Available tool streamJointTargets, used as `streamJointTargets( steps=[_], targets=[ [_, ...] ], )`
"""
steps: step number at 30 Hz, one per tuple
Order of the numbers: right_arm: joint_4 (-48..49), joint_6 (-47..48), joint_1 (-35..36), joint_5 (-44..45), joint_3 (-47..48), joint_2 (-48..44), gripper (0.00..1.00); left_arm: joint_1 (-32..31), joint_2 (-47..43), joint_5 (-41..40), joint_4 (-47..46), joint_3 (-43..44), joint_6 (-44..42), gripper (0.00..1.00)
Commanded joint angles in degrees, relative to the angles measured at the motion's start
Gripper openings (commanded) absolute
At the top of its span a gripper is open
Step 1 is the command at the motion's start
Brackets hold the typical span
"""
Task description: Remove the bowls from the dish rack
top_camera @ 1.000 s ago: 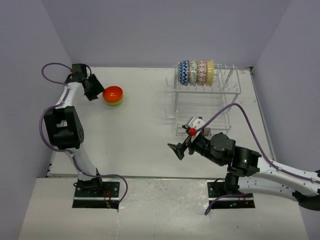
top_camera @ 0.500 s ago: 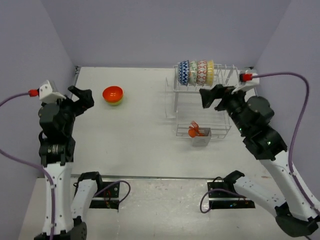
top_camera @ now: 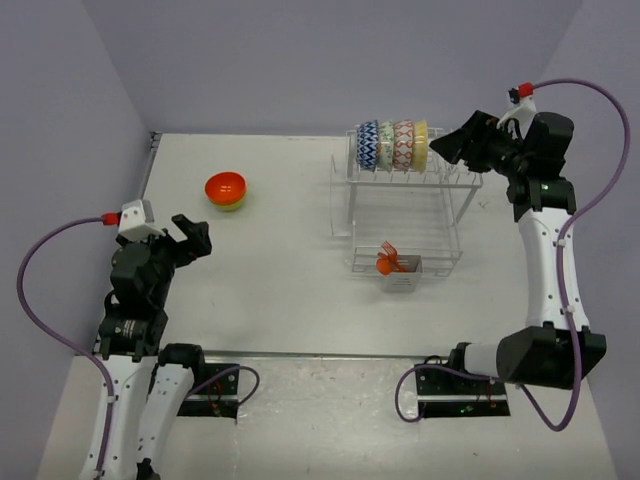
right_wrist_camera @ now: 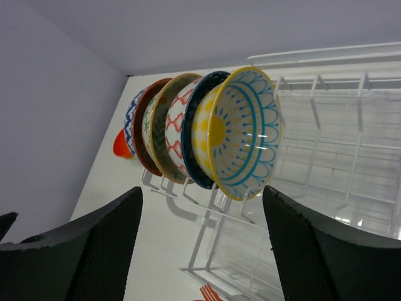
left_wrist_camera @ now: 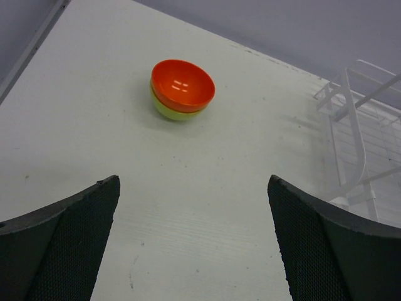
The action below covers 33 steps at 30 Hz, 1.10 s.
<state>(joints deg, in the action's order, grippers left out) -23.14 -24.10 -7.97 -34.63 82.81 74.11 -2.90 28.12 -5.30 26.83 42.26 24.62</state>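
Note:
The white dish rack (top_camera: 445, 205) stands at the back right. Four bowls stand on edge in its top slots: blue-white zigzag (top_camera: 368, 146), green-white (top_camera: 385, 146), red-pink (top_camera: 403, 146) and pale yellow (top_camera: 421, 144). The orange bowl (top_camera: 225, 185) sits nested in the lime-green bowl (top_camera: 230, 203) at the back left. My right gripper (top_camera: 453, 146) is open and empty just right of the yellow bowl (right_wrist_camera: 238, 135); the wrist view shows my right gripper (right_wrist_camera: 202, 207) facing its inside. My left gripper (top_camera: 190, 238) is open and empty, well short of the orange bowl (left_wrist_camera: 182, 84).
A small white caddy (top_camera: 403, 277) with orange utensils (top_camera: 388, 261) hangs at the rack's front. The rack's empty slots (right_wrist_camera: 351, 125) lie right of the yellow bowl. The rack's left end (left_wrist_camera: 354, 119) shows in the left wrist view. Purple walls close in the back and both sides.
My left arm has pulled back from the stacked bowls to the near left. My right arm has swung from the table's front up to the rack's right end, beside the yellow bowl.

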Motion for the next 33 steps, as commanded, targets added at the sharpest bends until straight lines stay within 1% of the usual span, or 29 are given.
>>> streamJointTargets(
  steps=[1, 3, 4, 5, 6, 11, 13, 15, 17, 19, 21, 24, 26, 29, 31, 33],
  targets=[
    [2.7, -0.4, 0.1, -13.3, 0.6, 0.9, 0.75, -0.8, 0.0, -0.1, -2.6, 0.7, -1.5, 1.0],
    [4.9, -0.5, 0.1, -13.3, -0.2, 2.9, 0.7, -0.9, 0.1, 0.9, -2.7, 0.5, -1.6, 1.0],
    [6.1, -0.6, 0.1, -14.1, -0.4, 3.7, 0.64, -1.1, 0.1, 1.5, -2.7, 0.5, -1.7, 1.0],
    [7.6, -0.9, 0.1, -14.7, -1.0, 4.7, 0.62, -1.3, 0.2, 1.8, -2.7, 0.4, -1.8, 1.0],
    [10.7, -1.4, 0.1, -15.3, -2.0, 5.2, 0.58, -1.4, 0.1, 1.7, -2.7, 0.4, -1.8, 1.0],
    [13.6, -1.7, 0.1, -14.5, -3.0, 6.8, 0.49, -1.7, 0.3, 1.6, -2.8, 0.5, -2.1, 1.0],
    [16.1, -1.8, 0.1, -15.5, -3.7, 7.5, 0.47, -1.7, 0.4, 2.0, -2.9, 0.5, -2.1, 1.0],
    [18.5, -2.7, 0.1, -17.2, -4.5, 8.5, 0.41, -1.7, 0.4, 2.2, -3.0, 0.5, -2.1, 1.0],
    [20.9, -3.8, 0.1, -17.6, -5.4, 8.9, 0.41, -1.7, 0.4, 2.0, -2.9, 0.6, -2.2, 1.0],
    [25.4, -5.6, 0.1, -18.5, -6.4, 9.8, 0.39, -1.7, 0.5, 1.5, -2.8, 0.6, -2.3, 1.0],
    [28.3, -7.1, 0.1, -18.6, -7.3, 10.4, 0.35, -1.7, 0.6, 1.7, -2.9, 0.6, -2.3, 1.0],
    [29.8, -7.5, 0.1, -18.4, -7.3, 11.8, 0.32, -1.7, 1.0, 2.0, -2.9, 0.6, -2.4, 1.0],
    [30.5, -7.5, 0.1, -19.3, -7.2, 13.0, 0.27, -1.7, 1.1, 2.0, -3.0, 0.7, -2.4, 1.0],
    [33.5, -8.6, 0.1, -22.1, -7.4, 14.7, 0.24, -1.7, 1.2, 2.1, -3.0, 0.7, -2.5, 1.0],
    [35.4, -10.4, 0.1, -23.0, -7.9, 15.4, 0.24, -1.7, 1.3, 2.2, -3.0, 0.7, -2.5, 1.0],
    [38.3, -12.5, 0.0, -24.4, -8.8, 16.2, 0.21, -1.7, 1.4, 2.0, -3.0, 0.7, -2.6, 1.0]
  ],
)
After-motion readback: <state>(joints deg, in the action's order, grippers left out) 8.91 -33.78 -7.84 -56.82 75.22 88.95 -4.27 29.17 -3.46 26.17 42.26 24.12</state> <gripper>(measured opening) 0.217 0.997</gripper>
